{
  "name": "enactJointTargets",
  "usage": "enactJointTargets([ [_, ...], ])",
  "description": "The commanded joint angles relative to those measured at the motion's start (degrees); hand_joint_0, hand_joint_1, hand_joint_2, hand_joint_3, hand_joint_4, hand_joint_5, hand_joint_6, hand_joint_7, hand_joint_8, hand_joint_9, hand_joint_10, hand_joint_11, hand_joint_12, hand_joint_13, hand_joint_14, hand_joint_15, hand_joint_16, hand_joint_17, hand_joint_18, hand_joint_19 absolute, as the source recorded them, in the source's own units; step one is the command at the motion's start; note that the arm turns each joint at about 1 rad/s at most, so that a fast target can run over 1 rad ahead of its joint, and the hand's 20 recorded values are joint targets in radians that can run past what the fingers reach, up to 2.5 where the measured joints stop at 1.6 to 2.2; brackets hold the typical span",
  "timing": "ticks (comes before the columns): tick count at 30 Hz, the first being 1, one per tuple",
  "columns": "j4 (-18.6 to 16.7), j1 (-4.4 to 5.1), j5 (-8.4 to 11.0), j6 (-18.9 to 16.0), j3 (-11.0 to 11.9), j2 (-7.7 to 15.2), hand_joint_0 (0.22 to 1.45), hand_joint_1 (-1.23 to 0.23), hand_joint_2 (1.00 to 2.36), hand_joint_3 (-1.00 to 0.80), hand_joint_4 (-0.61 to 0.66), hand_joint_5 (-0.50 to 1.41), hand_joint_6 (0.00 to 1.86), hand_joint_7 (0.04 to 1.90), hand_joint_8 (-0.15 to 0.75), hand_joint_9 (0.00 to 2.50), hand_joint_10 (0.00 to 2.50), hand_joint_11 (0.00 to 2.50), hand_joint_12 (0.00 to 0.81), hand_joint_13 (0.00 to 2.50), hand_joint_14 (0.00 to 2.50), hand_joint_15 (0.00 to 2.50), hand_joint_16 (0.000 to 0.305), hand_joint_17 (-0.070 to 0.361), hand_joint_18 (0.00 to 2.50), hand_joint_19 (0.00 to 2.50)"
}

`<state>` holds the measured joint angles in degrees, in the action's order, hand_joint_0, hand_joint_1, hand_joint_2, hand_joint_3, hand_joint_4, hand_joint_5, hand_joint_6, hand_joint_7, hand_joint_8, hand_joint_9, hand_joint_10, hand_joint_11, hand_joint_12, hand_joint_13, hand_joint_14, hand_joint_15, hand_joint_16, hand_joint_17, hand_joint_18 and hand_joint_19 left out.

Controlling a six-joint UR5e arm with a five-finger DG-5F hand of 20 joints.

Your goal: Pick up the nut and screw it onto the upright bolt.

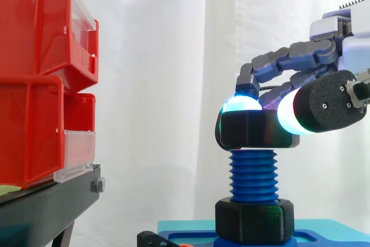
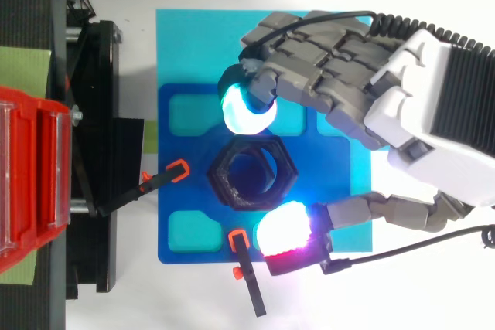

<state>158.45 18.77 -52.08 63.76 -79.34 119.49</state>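
The nut [image 1: 254, 130] sits atop the bolt [image 1: 253, 174], pinched between the hand's [image 2: 363, 90] curled fingers and thumb; threading looks not yet begun; next, turn it down the bolt, held level to avoid cross-threading.

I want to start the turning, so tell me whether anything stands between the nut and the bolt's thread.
Nothing visible does. The nut, pinched by the hand, sits on top of the upright bolt; bare blue thread runs below it down to a second black nut at its foot.
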Motion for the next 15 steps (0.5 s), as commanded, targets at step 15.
enactJointTargets([
  [15,-1.2,-0.75,-1.44,0.4,0.0,0.0,0.53,-0.65,1.0,-0.5,0.33,-0.2,0.52,1.44,0.344,0.44,0.0,0.1,0.375,0.4,0.0,0.0,0.054,0.122,0.51,0.04],
])
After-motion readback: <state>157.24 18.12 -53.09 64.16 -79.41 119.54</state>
